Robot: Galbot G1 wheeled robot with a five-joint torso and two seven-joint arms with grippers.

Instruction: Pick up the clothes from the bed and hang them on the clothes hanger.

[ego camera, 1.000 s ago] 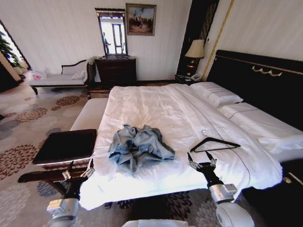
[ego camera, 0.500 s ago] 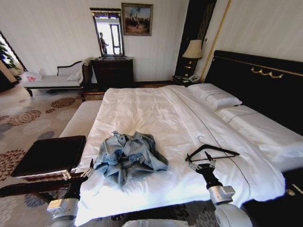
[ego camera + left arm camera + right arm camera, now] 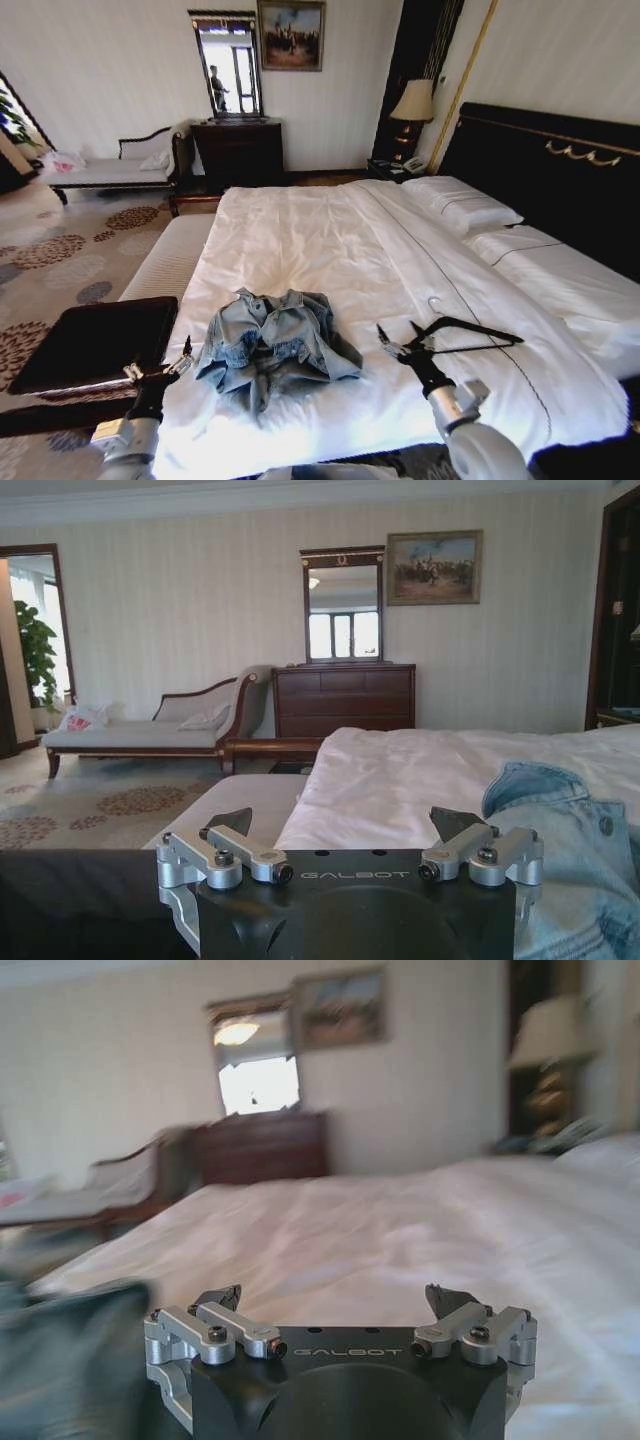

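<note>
1. While the denim jacket (image 3: pixel 275 345) lies crumpled on the bed (image 3: pixel 300 240), the left claw (image 3: pixel 160 368) sits nearest, open and empty, jacket toward its inner side.
2. Right claw (image 3: pixel 400 345), open, is in the air above the bed, not touching the hanger.

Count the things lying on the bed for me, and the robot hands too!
Jacket: 1
Hanger: 1
Pillows: 2
Robot hands, left gripper and right gripper, both open: 2
Total: 6

The bed (image 3: pixel 300 230) carries the clothes (image 3: pixel 275 345) and the clothes hanger (image 3: pixel 465 335).
</note>
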